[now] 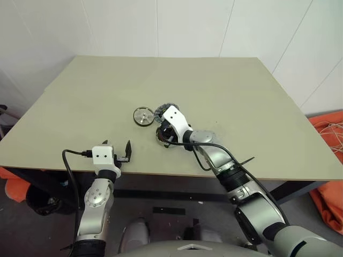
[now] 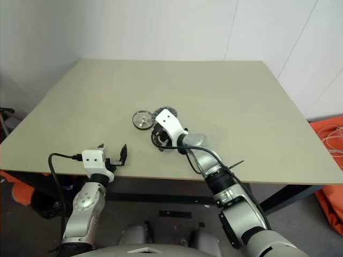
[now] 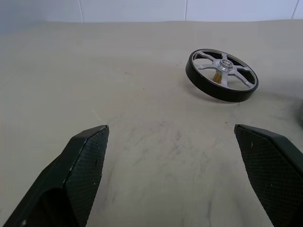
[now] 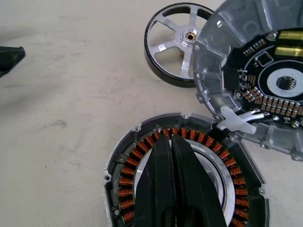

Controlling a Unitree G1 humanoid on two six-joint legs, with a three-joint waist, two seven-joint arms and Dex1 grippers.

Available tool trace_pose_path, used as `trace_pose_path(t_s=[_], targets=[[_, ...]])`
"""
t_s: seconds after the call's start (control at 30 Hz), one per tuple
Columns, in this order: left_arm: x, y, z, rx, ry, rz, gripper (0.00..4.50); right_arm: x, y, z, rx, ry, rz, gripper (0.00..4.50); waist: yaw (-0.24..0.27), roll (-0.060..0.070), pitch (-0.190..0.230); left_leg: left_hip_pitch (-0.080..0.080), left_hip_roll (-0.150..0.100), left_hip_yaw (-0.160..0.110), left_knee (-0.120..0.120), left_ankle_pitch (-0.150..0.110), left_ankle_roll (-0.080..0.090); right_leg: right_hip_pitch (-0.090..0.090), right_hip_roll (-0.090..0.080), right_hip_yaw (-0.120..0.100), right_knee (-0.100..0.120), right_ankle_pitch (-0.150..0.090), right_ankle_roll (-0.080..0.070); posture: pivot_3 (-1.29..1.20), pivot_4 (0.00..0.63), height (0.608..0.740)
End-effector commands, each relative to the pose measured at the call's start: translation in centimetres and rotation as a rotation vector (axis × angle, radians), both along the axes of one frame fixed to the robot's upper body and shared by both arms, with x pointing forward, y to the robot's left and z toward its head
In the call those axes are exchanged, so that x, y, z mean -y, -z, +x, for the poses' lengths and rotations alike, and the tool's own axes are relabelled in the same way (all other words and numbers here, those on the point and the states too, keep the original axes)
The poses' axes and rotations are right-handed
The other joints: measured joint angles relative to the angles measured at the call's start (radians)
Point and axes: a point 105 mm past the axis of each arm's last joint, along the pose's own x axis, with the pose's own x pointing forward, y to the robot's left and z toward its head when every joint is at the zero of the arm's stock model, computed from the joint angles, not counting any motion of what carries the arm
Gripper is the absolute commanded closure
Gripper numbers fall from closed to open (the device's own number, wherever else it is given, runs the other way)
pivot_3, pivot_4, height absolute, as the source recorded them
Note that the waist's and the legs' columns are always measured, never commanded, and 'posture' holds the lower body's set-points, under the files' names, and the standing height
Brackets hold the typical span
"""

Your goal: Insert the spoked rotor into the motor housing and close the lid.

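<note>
The right gripper (image 4: 173, 156) has its two black fingers pressed tightly together, empty, and it hangs directly over the motor housing (image 4: 142, 156), a round metal ring with copper-coloured windings around a silver centre and a dark outer wall. The fingertips sit above the windings at the ring's far edge; whether they touch the metal I can't tell. Just beyond the fingertips, hinged open at the housing's rim and tilted up, is the lid (image 4: 265, 80), a round silver casting with a black circuit board on its inner face. Beside the lid, just past the housing, lies the spoked rotor (image 4: 173, 45), a dark-rimmed wheel with silver spokes and a small hub, tilted on the beige table (image 1: 241, 96). Over near the table's front edge, the left gripper (image 3: 173, 179) stands wide open, nothing between its textured black fingers (image 3: 87, 161). The rotor lies well ahead of it, a little off towards its right finger.
</note>
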Motion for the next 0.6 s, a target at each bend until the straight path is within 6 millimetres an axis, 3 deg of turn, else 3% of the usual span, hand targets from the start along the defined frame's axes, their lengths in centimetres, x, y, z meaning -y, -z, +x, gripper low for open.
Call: trace_pose_path(t_s=[0.03,0.6], targets=[[0.0,-1.4,0.3,0.053,0.0,0.004,0.0,0.1,-1.1,0.5,0.041,0.001,0.015,4.46,0.0,0.0,0.0,0.0,0.0,0.0,0.0,0.0,0.0,0.0,0.0,0.0,0.0,0.0,0.0,0.0,0.0,0.74],[0.1,-1.3,0.2,0.046,0.005,-0.004,0.0,1.4,-1.0,0.8,0.045,0.025,-0.008,4.46,0.0,0.0,0.0,0.0,0.0,0.0,0.0,0.0,0.0,0.0,0.0,0.0,0.0,0.0,0.0,0.0,0.0,0.74]])
